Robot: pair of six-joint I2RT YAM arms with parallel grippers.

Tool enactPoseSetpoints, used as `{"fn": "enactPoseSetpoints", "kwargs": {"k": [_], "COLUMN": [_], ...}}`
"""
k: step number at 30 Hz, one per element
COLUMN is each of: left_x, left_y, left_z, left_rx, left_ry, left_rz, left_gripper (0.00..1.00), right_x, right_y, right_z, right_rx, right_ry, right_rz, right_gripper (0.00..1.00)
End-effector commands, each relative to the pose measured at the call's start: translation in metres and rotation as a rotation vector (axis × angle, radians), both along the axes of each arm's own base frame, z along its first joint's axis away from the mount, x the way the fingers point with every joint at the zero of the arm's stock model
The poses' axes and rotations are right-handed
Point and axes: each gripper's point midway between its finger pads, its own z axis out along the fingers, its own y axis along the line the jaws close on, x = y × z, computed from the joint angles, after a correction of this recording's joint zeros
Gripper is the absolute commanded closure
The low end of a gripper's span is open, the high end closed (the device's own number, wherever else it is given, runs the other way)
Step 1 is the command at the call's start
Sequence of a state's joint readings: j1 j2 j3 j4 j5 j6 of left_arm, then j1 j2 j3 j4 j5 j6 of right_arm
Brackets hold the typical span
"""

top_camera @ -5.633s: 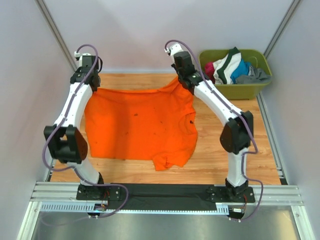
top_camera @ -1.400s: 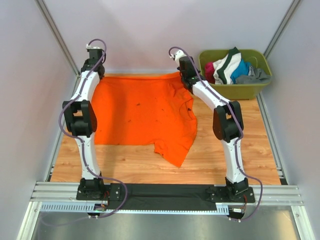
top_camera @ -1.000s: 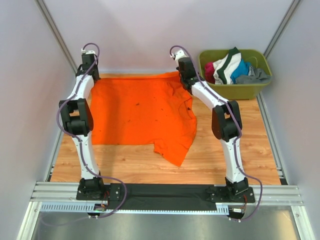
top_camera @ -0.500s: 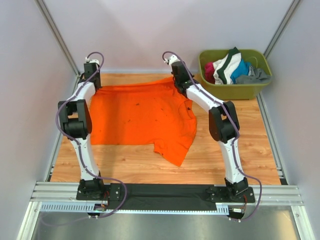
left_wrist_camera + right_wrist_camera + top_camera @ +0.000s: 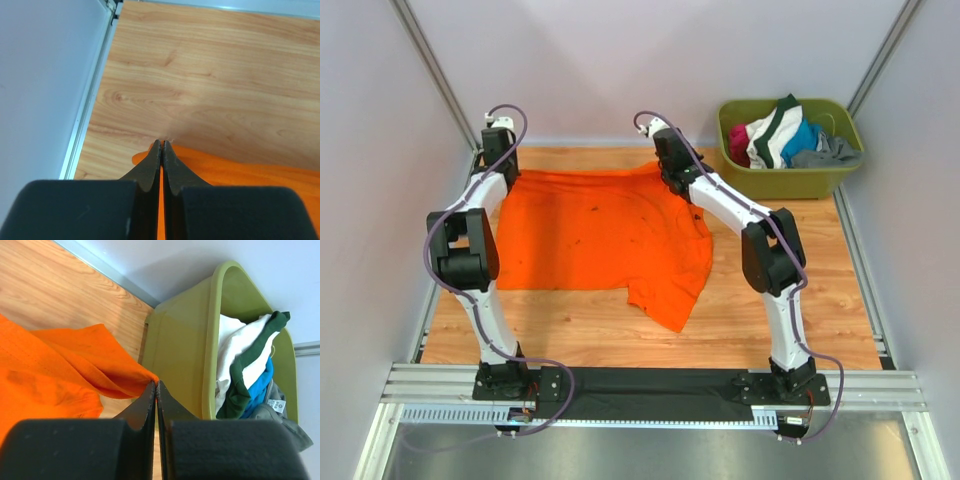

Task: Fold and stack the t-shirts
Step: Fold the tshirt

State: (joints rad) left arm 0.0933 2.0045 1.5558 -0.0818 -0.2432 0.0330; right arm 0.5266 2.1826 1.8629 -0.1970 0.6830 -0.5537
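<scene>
The left gripper's (image 5: 161, 145) jaws were pressed together with no gap, and a thin strip of orange cloth showed between them. They pinched the far left corner of the shirt (image 5: 243, 173), whose edge ran off to the right from the fingertips. The right gripper's (image 5: 156, 385) jaws were likewise closed tight on a fold of the shirt (image 5: 48, 376), which was drawn up into a point at their tips and fell away to the left in loose creases.

From above, the left gripper (image 5: 504, 158) stood at the far left of the table (image 5: 752, 321) and the right gripper (image 5: 670, 168) near the far middle, each at one far corner of the shirt (image 5: 595, 235). The shirt lay left and centre on the wood, mostly flat, its far edge lifted between the two grips. The left side lay smooth. The right side was rumpled near the collar, and a sleeve or flap stuck out toward the near edge in a point. A few dark specks marked the cloth.

A green tub (image 5: 790, 184) sat at the far right corner, apart from the shirt, with a heap of clothes (image 5: 782, 136) in it: white, dark green, blue, grey and red. In the right wrist view the tub (image 5: 184, 356) stood just beyond the pinched fold.
</scene>
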Motion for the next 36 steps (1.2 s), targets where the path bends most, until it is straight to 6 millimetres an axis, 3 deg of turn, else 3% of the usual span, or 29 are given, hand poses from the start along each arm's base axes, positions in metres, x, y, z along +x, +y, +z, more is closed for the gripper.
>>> {"fn": "enactPoseSetpoints", "kwargs": {"k": [1, 13, 22, 26, 36], "left_x": [-0.002, -0.021, -0.032, -0.036, -0.044], "left_y": [0.006, 0.007, 0.005, 0.005, 0.006], "left_z": [0.034, 0.027, 0.015, 0.010, -0.011], "left_rx": [0.032, 0.060, 0.053, 0.058, 0.055], "left_ry": [-0.088, -0.051, -0.020, -0.009, 0.046], "left_rz": [0.002, 0.000, -0.007, -0.007, 0.002], "left_gripper": [1.00, 1.00, 1.00, 1.00, 1.00], "right_x": [-0.017, -0.052, -0.083, -0.096, -0.126], "right_y": [0.001, 0.007, 0.005, 0.013, 0.020], "right_z": [0.032, 0.021, -0.002, -0.008, -0.052], "right_rx": [0.012, 0.007, 0.027, 0.082, 0.108], "right_ry": [-0.026, 0.064, 0.166, 0.207, 0.349], "right_rz": [-0.010, -0.035, -0.065, -0.058, -0.076], "right_gripper": [1.00, 1.00, 1.00, 1.00, 1.00]}}
